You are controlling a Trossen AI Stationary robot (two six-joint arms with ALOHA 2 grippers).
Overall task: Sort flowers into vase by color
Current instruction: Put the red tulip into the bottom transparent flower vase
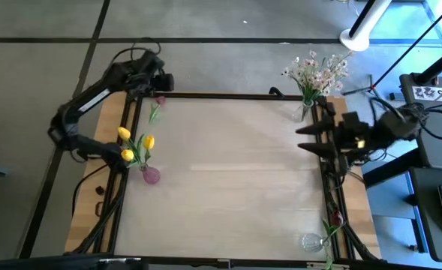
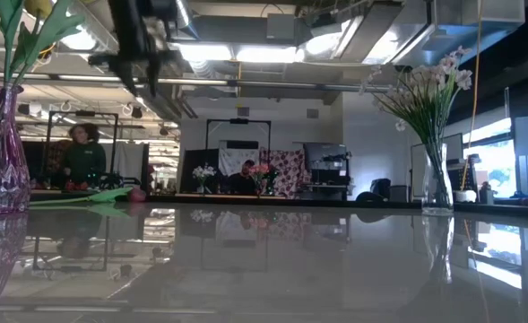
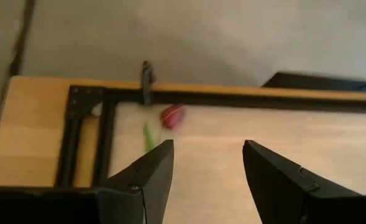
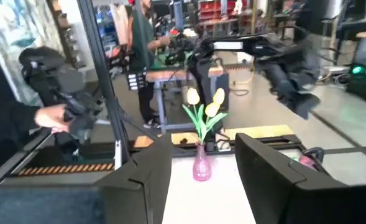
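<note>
- While one dark red tulip [image 1: 157,103] lies flat on the table [image 1: 236,172] near its far left corner, it belongs to no vase yet; its bloom [image 3: 172,116] shows just ahead of the left arm's fingers in the left wrist view.
- Yellow tulips [image 1: 136,144] already stand in the purple vase [image 1: 151,175] at the left edge, and the white-pink sprays [image 1: 317,72] fill a clear vase [image 1: 302,112] at the far right corner.
- Another clear vase [image 1: 311,241] sits at the near right corner with a green stem [image 1: 330,229] beside it.
- Left end effector [image 3: 207,163] hovers above the red tulip, released, jaws part open and empty.
- Right end effector [image 1: 305,139] waits at the right edge, also released and holding nothing.
- Risk, as I judge it: the thin stem lies close to the table's black frame [image 3: 89,146], so a descent slightly off line could strike the frame or pinch only a leaf.
- Grasping the bloom itself could crush it or let the flower swing and slip during transport.
</note>
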